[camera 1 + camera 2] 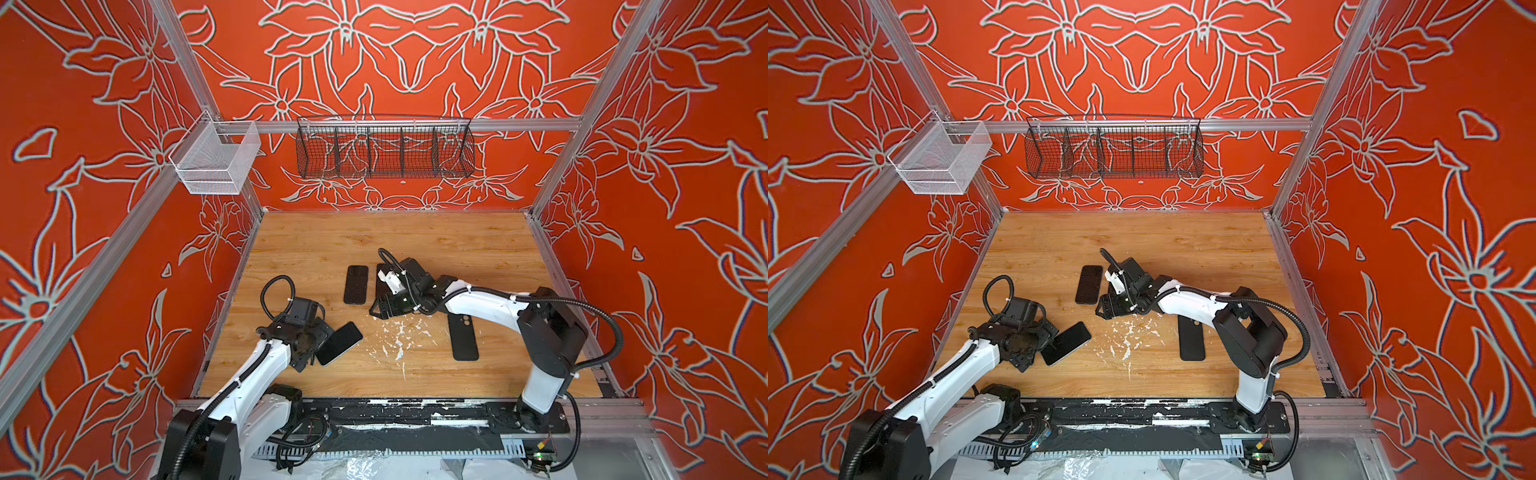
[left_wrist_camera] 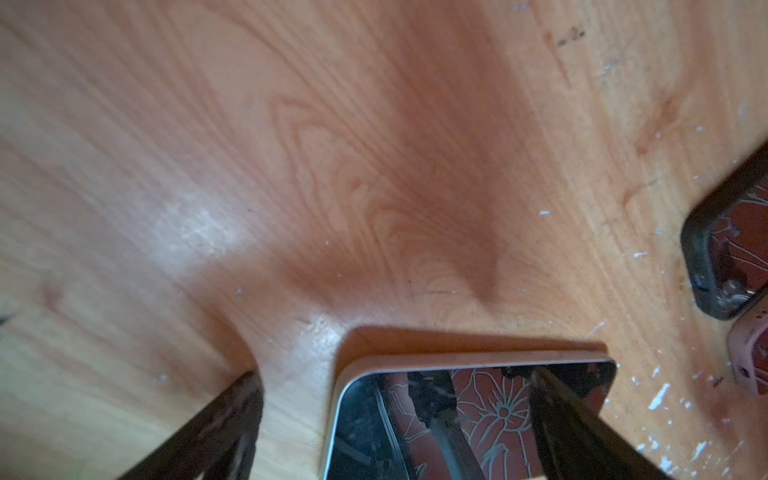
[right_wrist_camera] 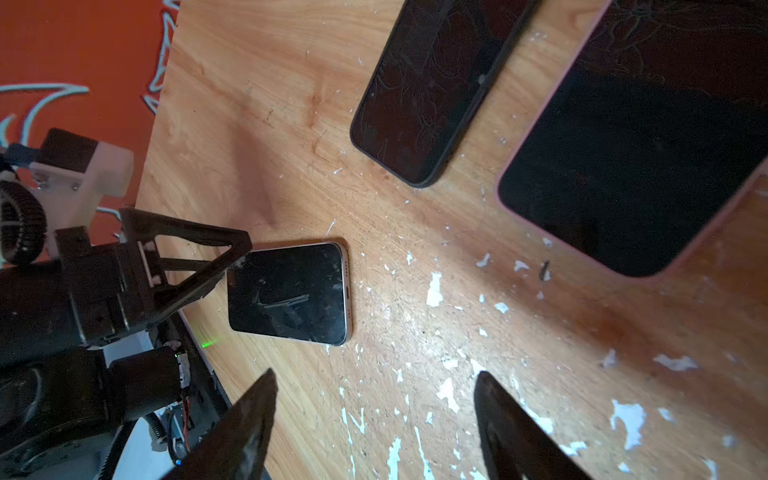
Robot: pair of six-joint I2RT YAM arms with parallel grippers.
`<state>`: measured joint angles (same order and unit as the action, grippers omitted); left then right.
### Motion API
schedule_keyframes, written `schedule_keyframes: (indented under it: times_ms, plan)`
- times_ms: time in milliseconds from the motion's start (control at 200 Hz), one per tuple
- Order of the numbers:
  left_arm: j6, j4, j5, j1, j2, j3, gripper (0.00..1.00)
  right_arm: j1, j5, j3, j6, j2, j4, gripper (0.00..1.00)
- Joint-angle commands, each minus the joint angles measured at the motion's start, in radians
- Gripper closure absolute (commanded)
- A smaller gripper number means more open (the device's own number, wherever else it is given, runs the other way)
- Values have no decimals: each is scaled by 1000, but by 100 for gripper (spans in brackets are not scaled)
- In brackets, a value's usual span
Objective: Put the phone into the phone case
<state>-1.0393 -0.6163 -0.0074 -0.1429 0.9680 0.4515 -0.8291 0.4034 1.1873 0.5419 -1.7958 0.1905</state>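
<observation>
left gripper [image 1: 318, 348]: jaws spread wide at the near left of the table [image 1: 415, 237]; one finger over the screen of the phone [image 1: 340, 343], the other over bare wood beside it; nothing clamped.
phone: silver-rimmed, flat, screen up, lying at an angle.
dark-rimmed phone [image 1: 356, 284]: flat, mid-table, farther back.
right gripper [image 3: 376, 376]: fingers apart above white-flecked wood, holding nothing; pink-rimmed phone [image 3: 644, 166] just beside.
phone case [image 1: 463, 338]: black, camera cutout showing, flat at right, well apart from the phone.
</observation>
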Motion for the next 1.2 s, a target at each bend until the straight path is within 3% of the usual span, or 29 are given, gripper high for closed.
schedule_keyframes:
  times_ms: [0, 350, 831, 926, 1196]
  plan:
    - [23, 75, 57, 12, -14, -26, 3, -16, -47, -12, -2, -21, -31, 23]
    - [211, 185, 173, 12, 76, -5, 3, -24, -91, -18, 54, -54, -58, 23]
    - [243, 436, 425, 5, 162, -22, 2, -10, -167, -121, 161, 16, -38, 24]
    - [247, 473, 463, -20, 198, -8, 2, 7, -167, -167, 173, 52, -40, 24]
    - [270, 502, 445, -152, 345, 101, 2, 56, -177, -237, 182, 116, -28, 25]
